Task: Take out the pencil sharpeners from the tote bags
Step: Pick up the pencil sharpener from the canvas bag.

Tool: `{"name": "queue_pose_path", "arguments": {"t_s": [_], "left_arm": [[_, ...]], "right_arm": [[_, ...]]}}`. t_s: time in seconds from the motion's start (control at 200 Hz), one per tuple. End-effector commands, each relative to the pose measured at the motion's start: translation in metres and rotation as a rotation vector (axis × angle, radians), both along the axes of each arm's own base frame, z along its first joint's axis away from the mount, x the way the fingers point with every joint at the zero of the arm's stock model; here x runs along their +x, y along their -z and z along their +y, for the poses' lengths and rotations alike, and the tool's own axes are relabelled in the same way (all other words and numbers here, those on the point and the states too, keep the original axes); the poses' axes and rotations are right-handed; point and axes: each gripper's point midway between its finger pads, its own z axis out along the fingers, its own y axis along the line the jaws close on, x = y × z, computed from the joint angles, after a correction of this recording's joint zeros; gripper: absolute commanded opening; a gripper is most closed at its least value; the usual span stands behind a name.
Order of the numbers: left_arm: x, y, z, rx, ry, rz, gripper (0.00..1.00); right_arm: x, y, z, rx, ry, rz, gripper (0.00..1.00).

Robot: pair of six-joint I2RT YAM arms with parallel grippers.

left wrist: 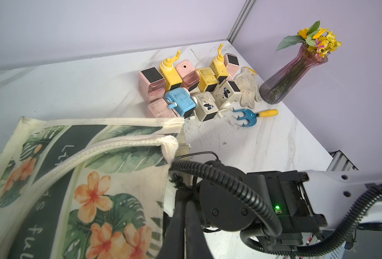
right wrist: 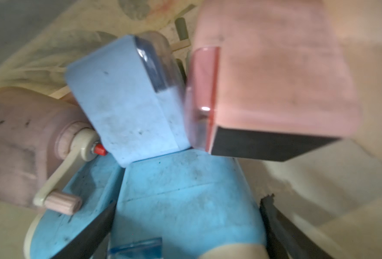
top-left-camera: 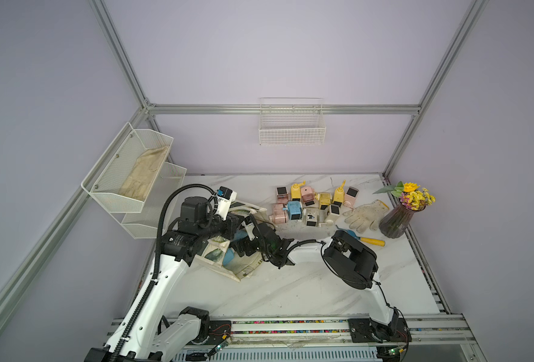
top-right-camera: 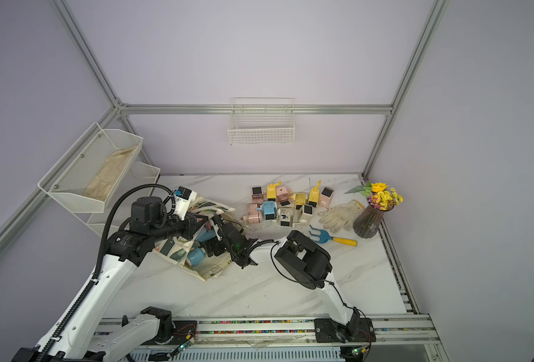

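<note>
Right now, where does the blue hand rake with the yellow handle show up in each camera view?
Top views: the blue hand rake lies on the table right of centre, in front of the white glove, partly hidden by the right arm in one.
Left wrist: right of centre, below the glove.
Right wrist: not in it.
Shared landmark: the vase of yellow flowers beside it.

The white marble table (top-left-camera: 306, 291) holds a cream leafy cloth bag (top-left-camera: 243, 269), colourful plastic pencil sharpeners (top-left-camera: 311, 203), a dirty white glove (top-left-camera: 364, 214), a blue rake (top-left-camera: 361, 236) and a purple glass vase (top-left-camera: 395, 222).
</note>
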Motion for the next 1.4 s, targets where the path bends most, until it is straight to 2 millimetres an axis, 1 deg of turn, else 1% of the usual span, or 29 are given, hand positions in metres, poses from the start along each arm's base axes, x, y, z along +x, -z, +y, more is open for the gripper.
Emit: {"name": "queue_pose_path", "arguments": {"t_s": [0.0, 0.08, 0.26, 0.43, 0.51, 0.6, 0.72, 0.79, 0.845, 0.935, 0.97, 1.07, 1.125, 1.28, 1.39], "left_arm": [[0.002, 0.001, -0.001, -0.013, 0.0, -0.009, 0.07], [0.003, 0.001, -0.001, -0.011, -0.004, -0.007, 0.07], [0.003, 0.002, 0.0, -0.011, -0.006, -0.005, 0.07], [0.003, 0.002, 0.0, -0.012, -0.006, -0.003, 0.07], [0.004, 0.004, 0.0, -0.011, -0.007, 0.002, 0.07], [0.004, 0.006, 0.001, -0.001, -0.015, 0.007, 0.07], [0.005, 0.006, 0.003, 0.01, -0.022, 0.001, 0.08], [0.005, 0.006, 0.004, 0.014, -0.027, 0.002, 0.08], [0.006, 0.007, 0.005, 0.016, -0.031, 0.003, 0.07], [0.007, 0.007, 0.005, 0.018, -0.034, 0.004, 0.07], [0.007, 0.008, 0.005, 0.018, -0.035, 0.006, 0.07], [0.007, 0.007, 0.005, 0.015, -0.037, 0.007, 0.07], [0.007, 0.006, 0.006, 0.015, -0.041, 0.003, 0.07], [0.009, 0.005, 0.01, 0.032, -0.067, -0.008, 0.07], [0.008, 0.004, 0.012, 0.036, -0.072, -0.014, 0.07]], "right_arm": [[-0.01, -0.046, 0.007, 0.119, -0.028, 0.011, 0.58], [-0.016, -0.051, 0.004, 0.128, -0.038, 0.037, 0.58], [-0.027, -0.064, -0.011, 0.148, -0.026, 0.077, 0.57], [-0.043, -0.075, -0.02, 0.185, -0.061, 0.103, 0.57], [-0.048, -0.08, -0.025, 0.183, -0.07, 0.108, 0.56], [-0.059, -0.085, -0.026, 0.175, -0.114, 0.121, 0.56], [-0.069, -0.099, -0.034, 0.208, -0.142, 0.103, 0.56], [-0.076, -0.105, -0.033, 0.216, -0.183, 0.104, 0.56], [-0.081, -0.113, -0.031, 0.234, -0.216, 0.102, 0.56], [-0.096, -0.124, -0.028, 0.272, -0.3, 0.104, 0.56], [-0.1, -0.125, -0.028, 0.281, -0.321, 0.104, 0.56], [-0.097, -0.116, -0.031, 0.241, -0.29, 0.12, 0.56], [-0.098, -0.116, -0.034, 0.234, -0.282, 0.121, 0.56], [-0.106, -0.124, -0.053, 0.213, -0.265, 0.091, 0.56], [-0.106, -0.129, -0.067, 0.176, -0.234, 0.061, 0.56]]}}
